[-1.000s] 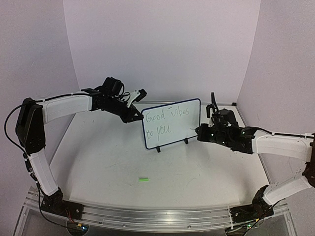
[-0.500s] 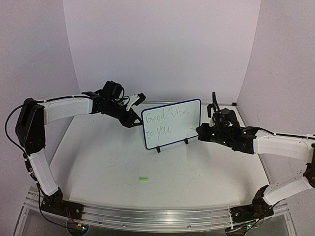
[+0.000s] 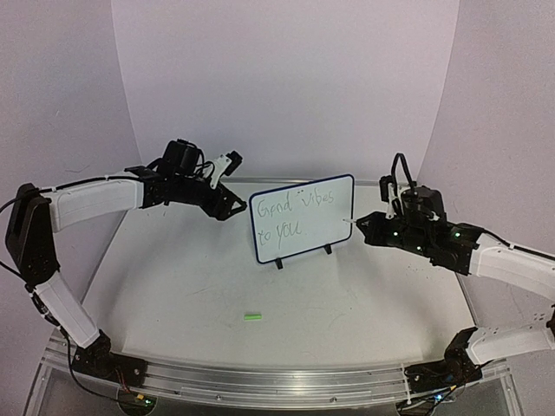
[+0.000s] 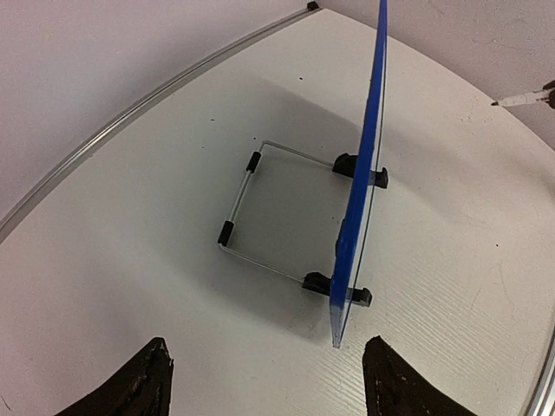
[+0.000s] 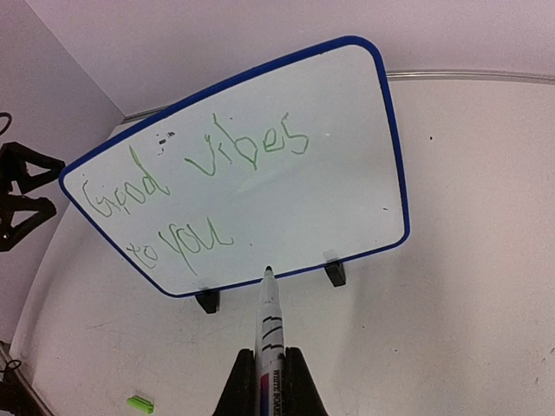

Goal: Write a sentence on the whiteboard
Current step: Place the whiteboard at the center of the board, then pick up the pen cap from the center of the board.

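Observation:
The whiteboard (image 3: 323,227) stands upright on two black feet at mid-table, its blue rim seen edge-on in the left wrist view (image 4: 362,195). The sentence (image 3: 295,204) "Good vibes to you" runs in green over two lines (image 5: 253,152). My left gripper (image 3: 231,185) hangs open just left of the board's left edge, touching nothing (image 4: 270,386). My right gripper (image 3: 371,224) is shut on the white marker (image 5: 270,316). The marker's tip points at the board's lower edge and stands a little off it.
A small green marker cap (image 3: 252,316) lies on the table in front of the board (image 5: 140,403). A wire stand (image 4: 247,208) props the board from behind. Walls close in the table at the back and both sides.
My left gripper has let go of the board's left edge, opened and drawn back to the left. My right arm has pulled the marker rightward, away from the board.

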`<state>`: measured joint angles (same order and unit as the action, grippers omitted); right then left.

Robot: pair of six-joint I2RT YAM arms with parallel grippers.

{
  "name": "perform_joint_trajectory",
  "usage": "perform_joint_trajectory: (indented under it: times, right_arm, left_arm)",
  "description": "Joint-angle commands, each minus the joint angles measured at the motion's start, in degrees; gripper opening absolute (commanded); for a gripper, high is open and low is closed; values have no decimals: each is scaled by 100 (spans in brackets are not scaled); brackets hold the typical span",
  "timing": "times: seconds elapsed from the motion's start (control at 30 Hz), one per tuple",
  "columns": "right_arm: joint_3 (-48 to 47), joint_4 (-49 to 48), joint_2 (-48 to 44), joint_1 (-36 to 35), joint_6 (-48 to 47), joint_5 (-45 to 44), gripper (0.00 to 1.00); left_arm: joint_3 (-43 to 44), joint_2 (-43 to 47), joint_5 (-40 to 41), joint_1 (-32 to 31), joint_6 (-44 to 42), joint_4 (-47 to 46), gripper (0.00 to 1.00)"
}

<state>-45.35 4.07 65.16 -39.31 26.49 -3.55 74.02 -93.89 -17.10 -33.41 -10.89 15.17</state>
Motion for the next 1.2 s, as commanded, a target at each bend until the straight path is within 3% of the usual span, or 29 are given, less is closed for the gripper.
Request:
perform_joint_trajectory:
  times: [0.0, 0.27, 0.43, 0.57, 0.73, 1.0, 1.17]
  right_arm:
    - [215, 112, -255, 173, -152, 611, 0]
    - [280, 137, -338, 195, -239, 1389, 0]
    - [303, 302, -434, 186, -175, 1731, 0]
    - [470, 298, -479, 178, 161, 1780, 0]
    - [504, 305, -539, 136, 361, 1720, 0]
    - [460, 303, -278, 131, 371, 1770, 0]
    - [443, 290, -128, 127, 374, 1945, 0]
  left_arm:
    - [-620, 712, 473, 27, 937, -479, 74]
    - [-2281, 1739, 861, -255, 2711, -1224, 74]
    - [-2861, 1926, 1466, -1030, 3222, -1282, 74]
    - [-3152, 1778, 1442, -1462, 3354, -1394, 71]
    - [-3746, 1687, 840, -1742, 3240, -2358, 68]
    - [-3595, 896, 671, -2073, 3102, -2536, 67]
    - [-3371, 295, 596, -2082, 3089, -2533, 50]
